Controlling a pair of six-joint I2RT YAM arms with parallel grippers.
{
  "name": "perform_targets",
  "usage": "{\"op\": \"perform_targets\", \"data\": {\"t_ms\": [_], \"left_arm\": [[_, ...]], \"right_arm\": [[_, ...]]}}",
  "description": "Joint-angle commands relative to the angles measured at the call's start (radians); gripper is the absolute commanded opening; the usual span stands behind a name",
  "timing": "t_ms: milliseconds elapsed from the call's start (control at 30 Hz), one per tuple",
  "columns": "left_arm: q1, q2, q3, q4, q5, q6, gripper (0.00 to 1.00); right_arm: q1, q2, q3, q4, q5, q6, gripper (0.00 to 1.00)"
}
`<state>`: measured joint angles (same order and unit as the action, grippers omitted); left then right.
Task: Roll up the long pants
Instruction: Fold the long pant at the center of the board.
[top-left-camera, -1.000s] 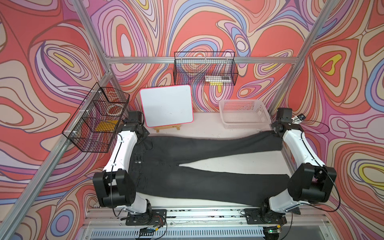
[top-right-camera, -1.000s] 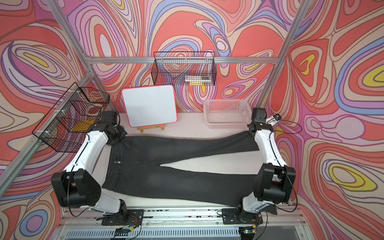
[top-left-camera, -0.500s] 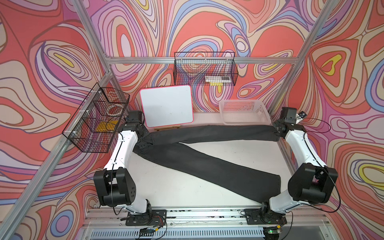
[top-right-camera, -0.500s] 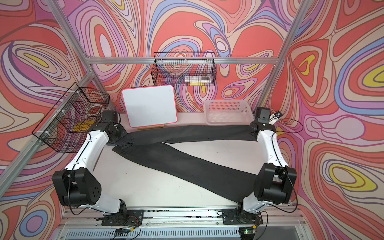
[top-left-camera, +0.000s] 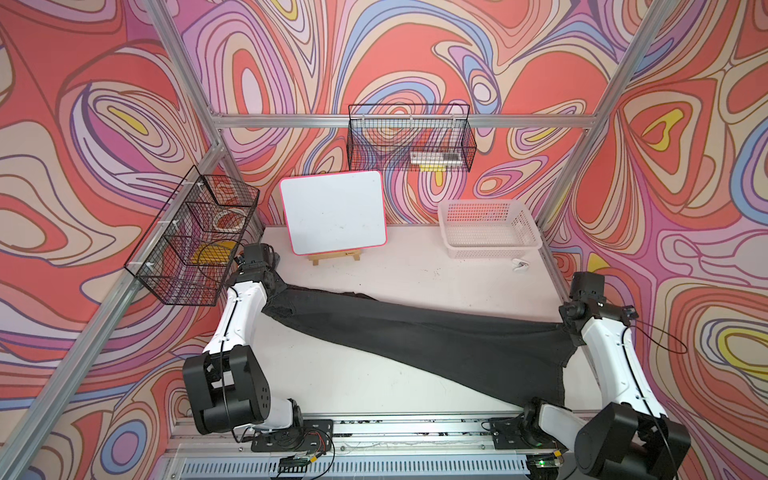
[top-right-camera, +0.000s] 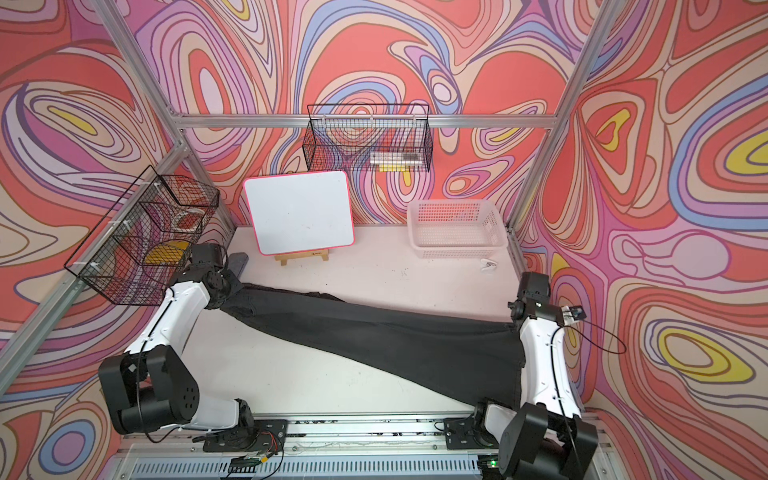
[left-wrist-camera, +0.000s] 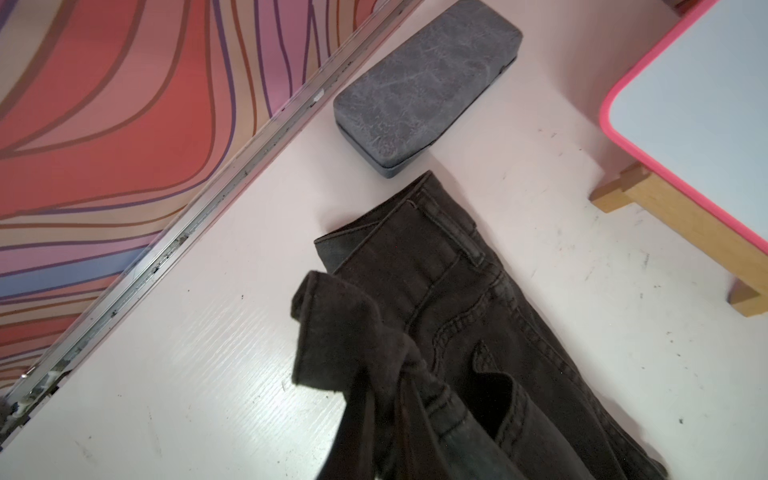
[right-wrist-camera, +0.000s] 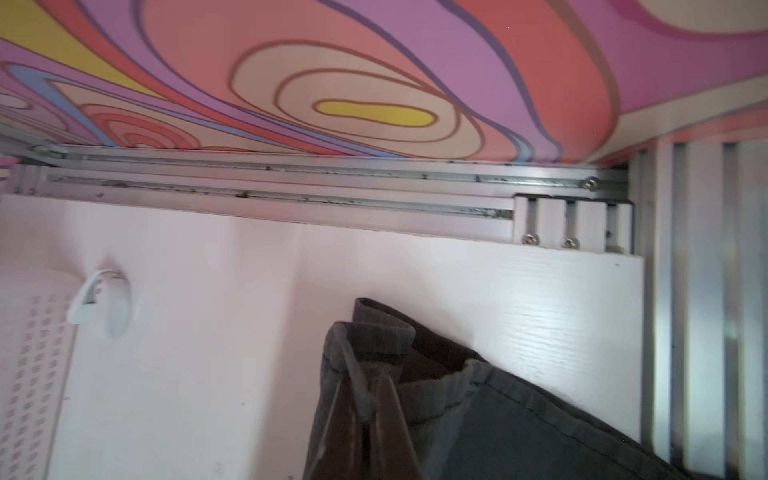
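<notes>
Charcoal-black denim long pants (top-left-camera: 436, 345), seams stitched, stretched slantwise across the white table (top-left-camera: 374, 382), waistband end (left-wrist-camera: 415, 249) bunched and partly lifted at far left, legs overlapping and fanning wider rightward, one hem (right-wrist-camera: 374, 332) raised.

One pair of charcoal-black denim long pants (top-left-camera: 415, 336): uniformly dark, seams stitched in the same tone. One flat white tabletop (top-left-camera: 332, 382): faint dark scuffs. One rectangular whiteboard (top-left-camera: 332, 212): white face, hot-pink border. One small wooden easel (top-left-camera: 333, 257): pale tan. One perforated plastic basket (top-left-camera: 490, 249): white, grid of holes. Two wire mesh baskets (top-left-camera: 409, 137): black. One rectangular glasses case (left-wrist-camera: 428, 83): slate grey, mottled whitish. Three-sided set of enclosure walls (top-left-camera: 415, 54): swirls of coral red, pink, lilac, blue, yellow and cream, outlined in brown.
</notes>
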<state>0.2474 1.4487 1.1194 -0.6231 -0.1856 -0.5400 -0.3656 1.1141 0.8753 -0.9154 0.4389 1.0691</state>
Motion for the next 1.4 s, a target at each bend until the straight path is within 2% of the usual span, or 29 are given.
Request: {"op": "perform_targets", "data": {"t_ms": [0, 67, 133, 167, 200, 333, 400, 500, 567, 667, 700, 767, 800, 867, 933, 1067, 1133, 1233, 1367], "left_arm": [[0.052, 0.006, -0.022, 0.09, -0.137, -0.032, 0.0], [0.068, -0.009, -0.06, 0.125, -0.132, -0.028, 0.04], [0.083, -0.007, -0.084, 0.146, -0.119, -0.024, 0.19], [0.09, 0.002, -0.093, 0.153, -0.107, -0.02, 0.23], [0.095, 0.011, -0.091, 0.146, -0.107, -0.027, 0.24], [0.109, 0.032, -0.083, 0.146, -0.113, -0.054, 0.26], [0.114, 0.033, -0.078, 0.162, -0.094, -0.062, 0.27], [0.114, 0.036, -0.046, 0.152, -0.063, -0.069, 0.27], [0.113, 0.042, -0.014, 0.138, -0.041, -0.061, 0.26], [0.094, 0.053, 0.02, 0.141, 0.057, -0.005, 0.21], [0.074, 0.058, 0.03, 0.137, 0.084, 0.017, 0.2], [-0.003, 0.078, 0.052, 0.113, 0.121, 0.075, 0.2], [-0.049, 0.093, 0.063, 0.099, 0.145, 0.107, 0.2], [-0.126, 0.113, 0.078, 0.07, 0.184, 0.144, 0.2], [-0.181, 0.133, 0.074, 0.049, 0.193, 0.156, 0.2], [-0.195, 0.189, 0.066, 0.034, 0.235, 0.139, 0.2], [-0.198, 0.234, 0.09, 0.014, 0.245, 0.135, 0.23], [-0.2, 0.292, 0.119, -0.008, 0.22, 0.131, 0.24], [-0.2, 0.341, 0.117, 0.017, 0.212, 0.107, 0.35]], "right_arm": [[-0.009, -0.032, -0.032, -0.104, 0.12, 0.099, 0.02], [-0.008, -0.063, -0.044, -0.134, 0.129, 0.117, 0.11], [-0.009, -0.083, -0.039, -0.152, 0.134, 0.1, 0.33], [-0.009, -0.082, -0.031, -0.181, 0.147, 0.107, 0.42], [-0.009, -0.08, -0.022, -0.197, 0.159, 0.099, 0.44], [-0.008, -0.067, 0.042, -0.257, 0.218, 0.064, 0.47], [-0.009, -0.062, 0.06, -0.223, 0.233, 0.009, 0.48], [-0.008, -0.015, 0.088, -0.184, 0.197, -0.039, 0.49], [-0.008, 0.018, 0.072, -0.025, 0.05, -0.228, 0.44], [0.039, 0.039, 0.059, 0.114, -0.113, -0.452, 0.43], [0.062, 0.039, 0.064, 0.112, -0.126, -0.473, 0.44], [0.069, 0.044, 0.062, 0.14, -0.298, -0.563, 0.45], [0.082, 0.054, 0.075, 0.11, -0.344, -0.571, 0.46], [0.124, 0.059, 0.064, 0.104, -0.472, -0.616, 0.46], [0.214, 0.069, 0.051, 0.092, -0.517, -0.617, 0.44], [0.452, 0.152, 0.06, 0.149, -0.542, -0.64, 0.45], [0.573, 0.24, 0.095, 0.183, -0.556, -0.658, 0.48], [0.654, 0.329, 0.114, 0.231, -0.551, -0.641, 0.49], [0.675, 0.369, 0.083, 0.288, -0.62, -0.609, 0.52]]}}
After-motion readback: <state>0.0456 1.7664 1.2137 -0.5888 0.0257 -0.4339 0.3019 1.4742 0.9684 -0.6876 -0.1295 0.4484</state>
